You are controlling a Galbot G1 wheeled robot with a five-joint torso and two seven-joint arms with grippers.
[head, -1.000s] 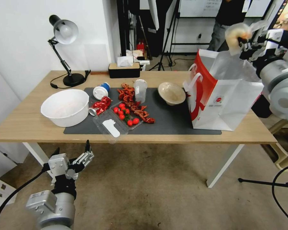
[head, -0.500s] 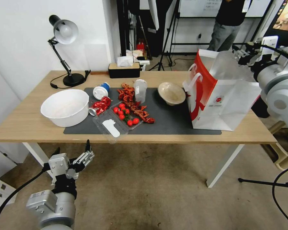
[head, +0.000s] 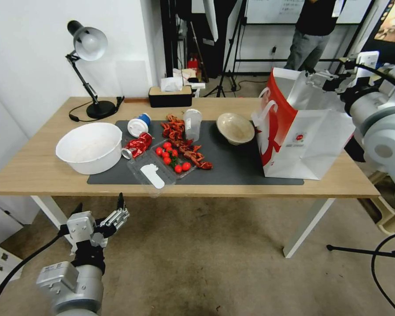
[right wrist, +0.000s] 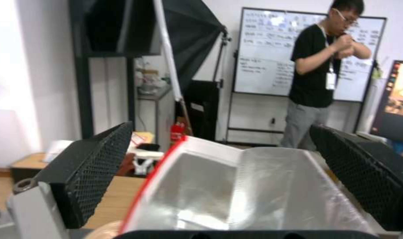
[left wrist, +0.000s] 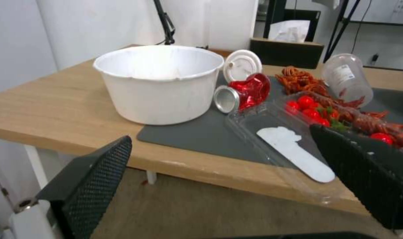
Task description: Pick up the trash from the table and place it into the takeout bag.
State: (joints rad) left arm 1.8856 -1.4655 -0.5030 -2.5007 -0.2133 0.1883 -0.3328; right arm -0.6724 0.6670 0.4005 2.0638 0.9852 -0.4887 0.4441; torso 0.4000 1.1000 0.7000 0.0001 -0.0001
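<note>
Trash sits on the dark mat [head: 232, 169] in the middle of my bench [head: 39, 171]: a red can [head: 137, 145], clear cup [head: 192, 124] and beige bowl [head: 235, 127]. My takeout bag [head: 307, 140] stands by the right edge. Over it, my right claw [head: 322, 79] is wide apart. My left claw [head: 102, 210] hangs apart out past the front edge.
</note>
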